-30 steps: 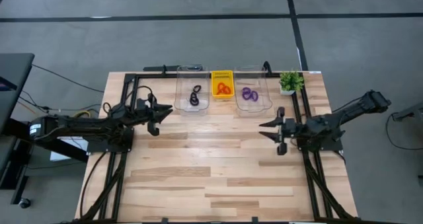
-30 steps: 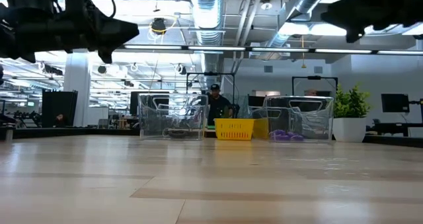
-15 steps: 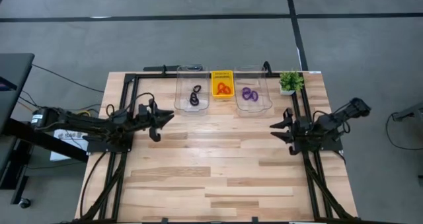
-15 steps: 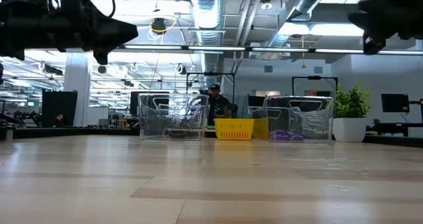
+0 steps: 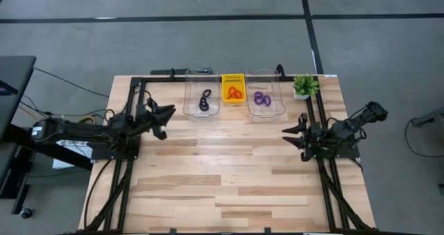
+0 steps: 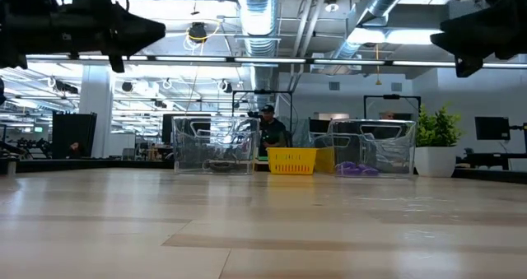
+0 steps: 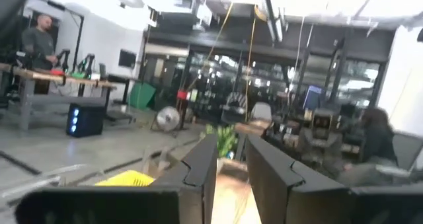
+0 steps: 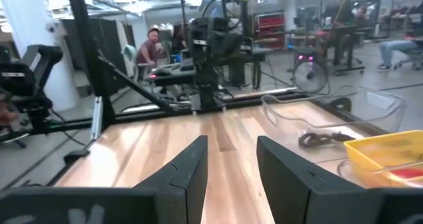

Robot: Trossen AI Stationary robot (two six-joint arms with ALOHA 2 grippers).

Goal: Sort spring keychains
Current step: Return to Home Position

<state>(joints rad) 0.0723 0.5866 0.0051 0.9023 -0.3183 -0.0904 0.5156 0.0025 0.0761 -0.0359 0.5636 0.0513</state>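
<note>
The left end effector [image 5: 166, 117] now sits a little nearer its own edge of the tabletop [image 5: 222, 169] than a second ago, drawn back from the left clear bin [image 5: 189, 107], and in the low view it hangs high above the wood. Its fingers stand slightly apart with nothing between them. The right end effector [image 5: 290, 131] has also pulled in toward its side rail as its arm folded, and has barely shifted over the last half second; its fingers are likewise parted and empty. Nothing in the containers has moved: the black spring keychains [image 5: 205, 100] lie in the left clear bin, the orange-red spring keychains [image 5: 234, 92] in the yellow basket [image 5: 234, 76] between the bins, and the purple spring keychains [image 5: 261, 98] in the right clear bin [image 5: 279, 107]. No loose ring shows on the bare wood. With each colour in its own container and both arms retreating empty, the sorting looks finished, and only the last of the left arm's withdrawal seems to remain.
</note>
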